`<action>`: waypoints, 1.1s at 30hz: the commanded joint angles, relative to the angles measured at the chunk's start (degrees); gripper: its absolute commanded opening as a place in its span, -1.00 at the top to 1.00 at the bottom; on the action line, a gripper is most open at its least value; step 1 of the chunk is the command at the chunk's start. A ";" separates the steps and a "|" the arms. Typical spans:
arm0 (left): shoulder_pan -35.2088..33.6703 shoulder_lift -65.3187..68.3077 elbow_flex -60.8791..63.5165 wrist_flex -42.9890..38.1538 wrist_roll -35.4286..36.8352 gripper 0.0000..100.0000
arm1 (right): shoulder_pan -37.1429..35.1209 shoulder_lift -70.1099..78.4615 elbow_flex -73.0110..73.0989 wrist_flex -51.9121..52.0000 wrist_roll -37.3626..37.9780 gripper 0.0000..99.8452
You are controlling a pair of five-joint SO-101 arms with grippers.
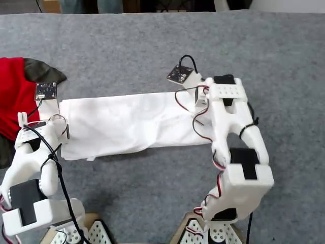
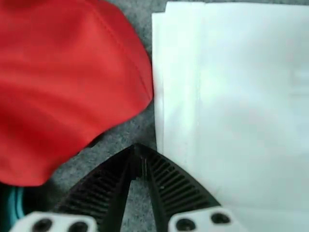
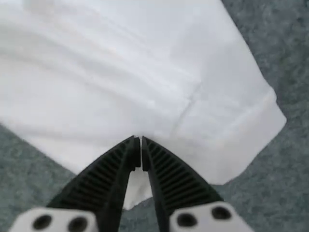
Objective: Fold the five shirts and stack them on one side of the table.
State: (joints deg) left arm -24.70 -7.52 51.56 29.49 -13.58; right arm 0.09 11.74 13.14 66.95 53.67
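Two claws sit at the short ends of the white shirt [image 1: 127, 124], a folded strip whose long axis runs across the table [image 1: 152, 46] from my left gripper [image 2: 140, 153] to my right gripper [image 3: 139, 141]. Both are pinched together on nothing — the left just off the end beside the red shirt [image 2: 63, 82], the right over the other end. I judge the next fold goes end to end, each arm nearest its own end.

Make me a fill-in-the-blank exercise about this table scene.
The long folded shirt between the arms is ____.
The bunched shirt beside the left hand is ____.
The right hand, over the long folded shirt, is ____ (open or shut).
The table surface is ____.
Missing: white; red; shut; gray.
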 commanded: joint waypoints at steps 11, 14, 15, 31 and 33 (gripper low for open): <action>0.13 -0.26 -2.24 -0.26 0.53 0.94 | -18.29 -10.86 0.31 1.23 -8.18 0.97; 0.13 -0.26 -2.24 -0.26 0.62 0.94 | -20.57 -4.18 0.57 -4.22 -11.96 0.97; 0.13 -0.26 -2.24 -0.26 0.62 0.94 | -20.75 -1.54 0.48 -6.24 -12.92 0.97; 0.04 -0.26 -2.24 -0.26 0.62 0.94 | -20.57 5.14 -21.85 9.14 -16.44 0.97; 0.04 -0.26 -2.24 -0.26 0.62 0.94 | -20.31 2.42 -23.78 11.52 -16.44 0.97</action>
State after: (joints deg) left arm -24.70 -7.52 51.56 29.49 -13.58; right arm -19.87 20.00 -5.41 75.12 37.76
